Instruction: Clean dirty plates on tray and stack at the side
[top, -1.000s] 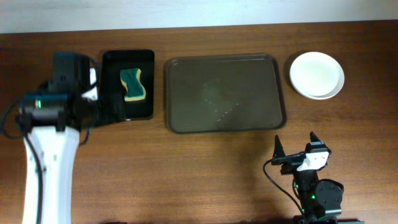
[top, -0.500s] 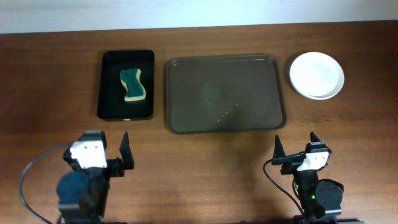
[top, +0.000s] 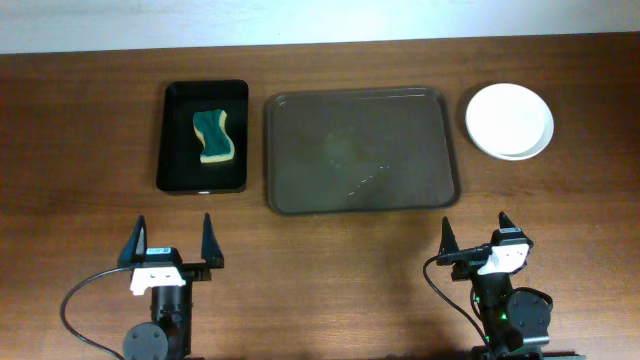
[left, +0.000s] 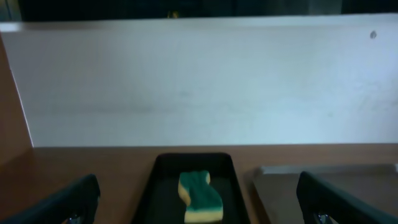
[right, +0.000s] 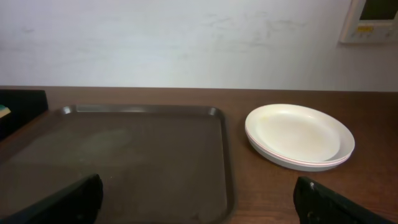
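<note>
Overhead: the plates (top: 509, 120) are sitting stacked on the table right of the tray (top: 300, 150), just apart from it. The tray is holding nothing but faint streaks, and a black tray (top: 175, 150) left of it is holding a sponge (top: 212, 136). The left gripper (top: 172, 245) and right gripper (top: 476, 240) are both hovering near the front edge, jaws apart, gripping nothing. Left wrist: the sponge (left: 200, 197) is lying flat in the black tray, with a corner of the tray showing at right. Right wrist: the plates (right: 298, 134) are showing at least two nested rims, but the exact count is not telling. The top one is looking faintly cream. They are probably handling stiff, smooth, slippery and chippable, so pinching across the raised rim is looking safest, near side.
</note>
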